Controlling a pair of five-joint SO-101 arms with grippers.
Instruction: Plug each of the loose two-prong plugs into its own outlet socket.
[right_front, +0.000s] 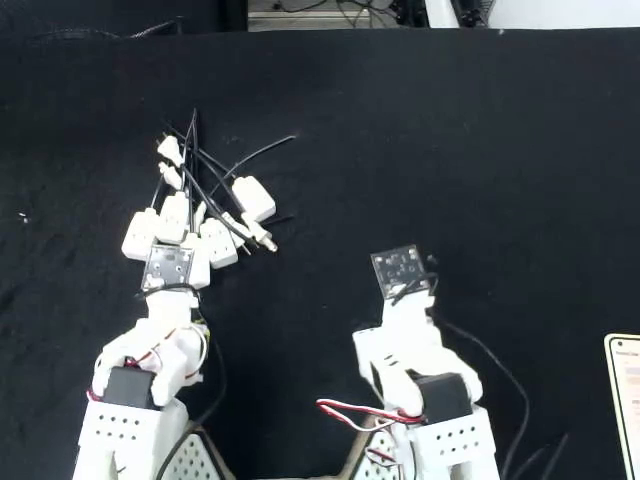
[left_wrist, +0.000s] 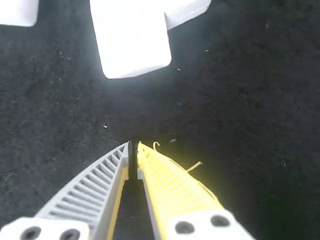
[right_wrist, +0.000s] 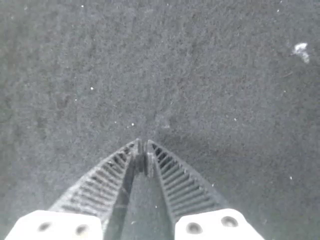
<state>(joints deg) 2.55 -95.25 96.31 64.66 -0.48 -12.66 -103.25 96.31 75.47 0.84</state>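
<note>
Heap (right_front: 195, 218): white sockets (right_front: 140, 236) and plugs (right_front: 170, 150), black cords (right_front: 252, 155) tangled.
Left pincer (left_wrist: 134, 150): closed, empty, beside heap.
Right pincer (right_wrist: 142, 149): closed, empty, over worktop (right_wrist: 200, 65).

The left arm (right_front: 165, 335) is white moulded plastic with a black box-shaped motor (right_front: 128, 385) set into it. It has a perforated white base (right_front: 120, 435) and thin red and white wires (right_front: 150, 355) looping beside a joint. A dark square camera board (right_front: 168, 268) is mounted at its wrist. The left gripper (left_wrist: 133, 147) pairs a grey ribbed finger (left_wrist: 95, 185) with a yellow ribbed finger (left_wrist: 170, 182), each on a white mount (left_wrist: 50, 231) with two dark screw holes. The right arm (right_front: 410, 335) is the same white plastic, with a red-and-white wire bundle (right_front: 345, 410) and a black cable (right_front: 490, 355). The right gripper (right_wrist: 142, 146) has two grey ribbed fingers (right_wrist: 105, 182).
</note>
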